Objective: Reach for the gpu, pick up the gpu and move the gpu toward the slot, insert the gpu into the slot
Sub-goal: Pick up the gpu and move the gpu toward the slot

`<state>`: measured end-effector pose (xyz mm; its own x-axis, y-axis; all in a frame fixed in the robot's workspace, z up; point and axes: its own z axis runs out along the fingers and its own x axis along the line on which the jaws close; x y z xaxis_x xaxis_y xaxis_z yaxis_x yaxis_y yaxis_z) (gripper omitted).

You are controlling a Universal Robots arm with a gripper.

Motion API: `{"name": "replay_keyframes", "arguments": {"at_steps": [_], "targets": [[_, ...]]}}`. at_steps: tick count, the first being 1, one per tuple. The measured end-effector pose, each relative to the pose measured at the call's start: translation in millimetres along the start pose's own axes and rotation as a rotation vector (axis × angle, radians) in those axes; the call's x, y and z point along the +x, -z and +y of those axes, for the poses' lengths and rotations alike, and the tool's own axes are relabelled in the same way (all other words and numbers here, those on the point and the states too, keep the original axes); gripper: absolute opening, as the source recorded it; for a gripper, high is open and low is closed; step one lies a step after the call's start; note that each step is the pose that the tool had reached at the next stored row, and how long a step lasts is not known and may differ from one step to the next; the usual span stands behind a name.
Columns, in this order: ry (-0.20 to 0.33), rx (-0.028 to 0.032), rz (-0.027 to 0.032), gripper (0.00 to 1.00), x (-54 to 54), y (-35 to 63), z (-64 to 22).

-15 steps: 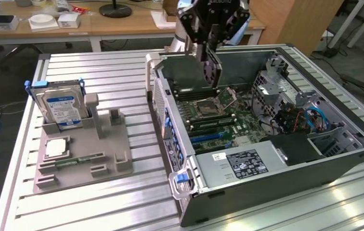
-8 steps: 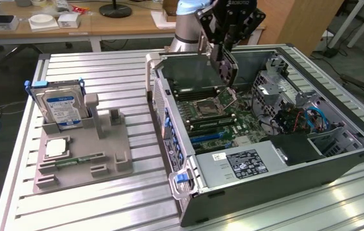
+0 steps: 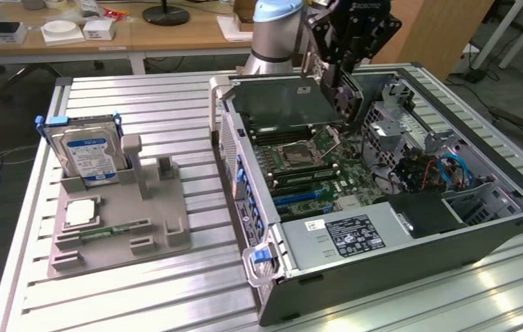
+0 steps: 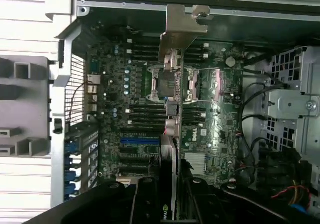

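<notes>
In the exterior view, the robot arm (image 3: 275, 31) reaches down into an open computer case (image 3: 382, 270) lying on its side on the slatted metal table (image 3: 151, 297). Its jaws are closed most of the way onto the gpu (image 3: 280, 102), gripping the thin card by one end. The gpu hangs at a tilt inside the case, over the far part of the motherboard (image 3: 322, 169) and near the case's back wall, and it is not seated in the board. Toward the exterior view's left, well apart from the case, a grey holder (image 3: 142, 228) carries an upright hard drive (image 3: 90, 155) and a small green memory stick (image 3: 118, 227). In the wrist view the gpu (image 4: 169, 159) is seen edge-on, running between the two dark fingers (image 4: 145, 204), which press on its faces with just the card's thickness between them. Its bent metal end bracket (image 4: 182, 26) sits at the far end, near the case wall, with the motherboard (image 4: 130, 103) spread out behind it.
</notes>
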<state>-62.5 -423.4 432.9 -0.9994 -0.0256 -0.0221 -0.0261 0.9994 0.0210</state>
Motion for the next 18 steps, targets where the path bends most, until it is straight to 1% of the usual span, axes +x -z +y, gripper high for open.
{"name": "replay_keyframes", "arguments": {"at_steps": [15,17,18], "targets": [[0.0,0.0001,0.0,0.26,-59.9,-4.2,-1.7],[0.0,0.0001,-0.0001,0.26,-65.1,-4.7,-1.8],[0.0,0.0002,0.0,0.26,-65.2,-4.7,-1.8]]}}
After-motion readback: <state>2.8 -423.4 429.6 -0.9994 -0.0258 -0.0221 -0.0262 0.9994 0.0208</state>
